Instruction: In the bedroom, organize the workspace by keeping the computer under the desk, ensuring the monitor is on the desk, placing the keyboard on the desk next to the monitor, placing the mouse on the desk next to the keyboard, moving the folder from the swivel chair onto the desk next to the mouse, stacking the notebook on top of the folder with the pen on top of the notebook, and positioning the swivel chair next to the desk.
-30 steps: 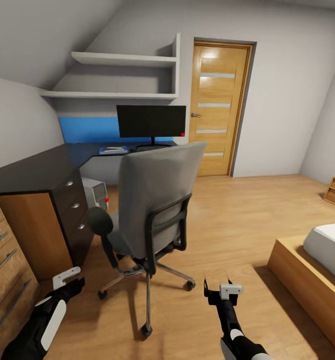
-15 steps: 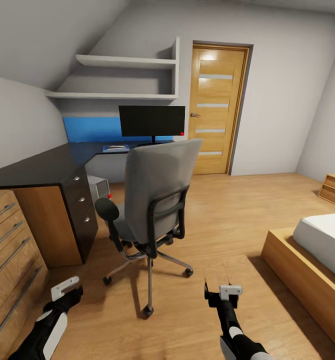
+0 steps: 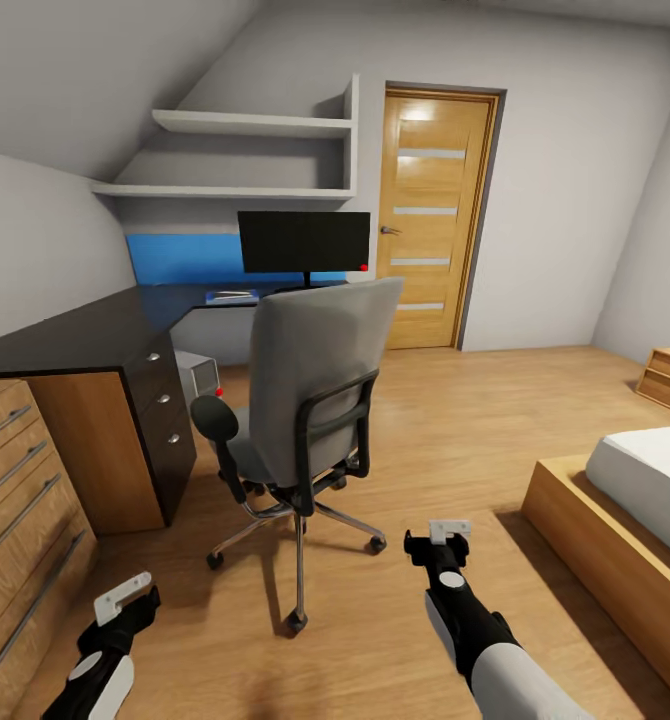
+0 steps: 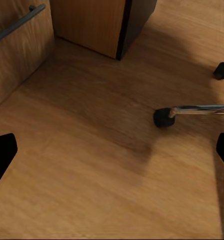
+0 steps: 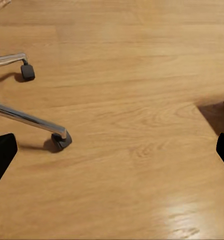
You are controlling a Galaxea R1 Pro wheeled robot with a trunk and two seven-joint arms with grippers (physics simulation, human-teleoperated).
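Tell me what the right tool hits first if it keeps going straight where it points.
Probably bare wooden floor. The right tool aims downward; the swivel chair castor sits off to one side.

The swivel chair (image 3: 300, 400) stands on the floor (image 3: 455, 420) in the middle of the room, its back turned to the near side. Left of it runs the desk (image 3: 85, 335), which turns along the far wall behind the chair. On that far stretch stands the monitor (image 3: 304, 242), with the folder (image 3: 230, 296) lying on the desk just left of the monitor's stem. The computer (image 3: 197, 374) sits on the floor under the desk, behind and left of the chair. A drawer chest (image 3: 20, 480) stands at the near left, against the desk's near end. Shelves (image 3: 245, 150) hang above the monitor, a door (image 3: 435, 215) is right of it, and a bed (image 3: 625, 510) lies at the near right.
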